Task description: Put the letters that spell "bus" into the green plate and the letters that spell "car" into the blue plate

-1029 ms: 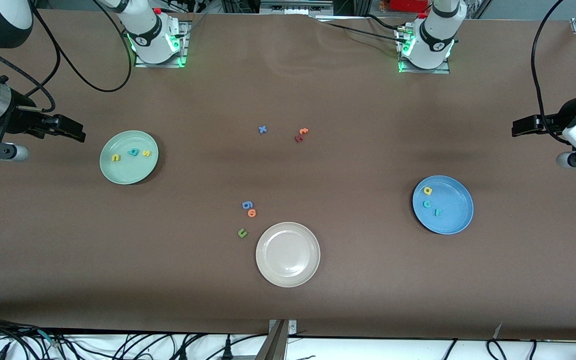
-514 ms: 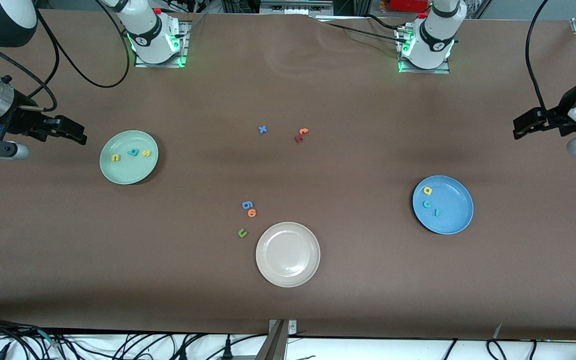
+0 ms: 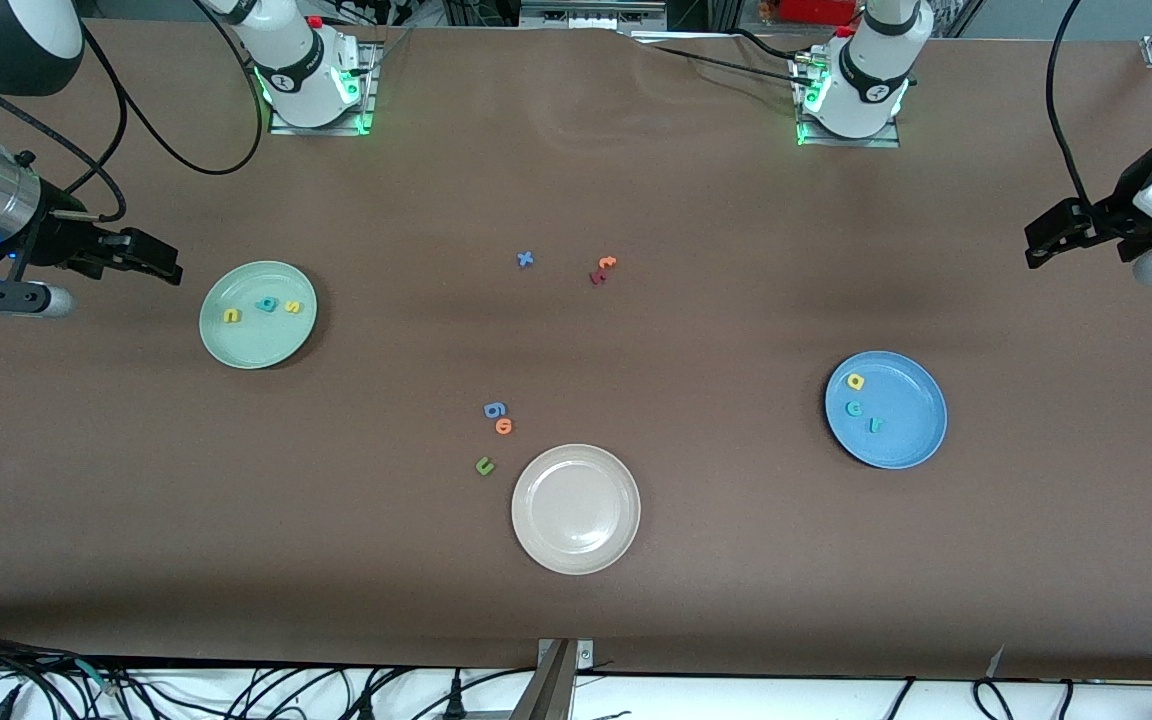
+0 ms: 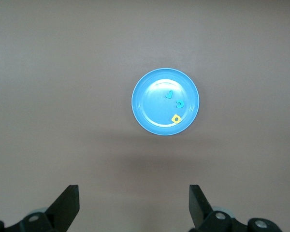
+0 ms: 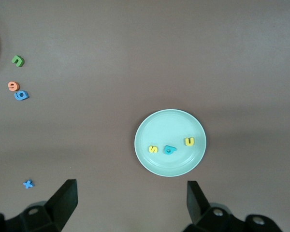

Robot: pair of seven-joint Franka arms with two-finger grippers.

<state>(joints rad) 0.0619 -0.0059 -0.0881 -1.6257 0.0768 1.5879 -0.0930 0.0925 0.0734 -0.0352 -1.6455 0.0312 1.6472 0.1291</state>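
Scanning the brown surface [image 3: 576, 180], we see the green plate [image 3: 236, 350] at middle left of the front frame holding b, u, s [image 3: 265, 305], the blue plate [image 3: 911, 440] at middle right holding c, a, r [image 3: 854, 408]. Left fingers [image 3: 1041, 245] and right fingers [image 3: 161, 265] hang spread wide, empty, at the frame's edges.

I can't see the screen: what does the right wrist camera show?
A green plate on a brown table holds a yellow s, teal b and yellow u. The open right gripper hangs above; four stray letters lie off the plate.
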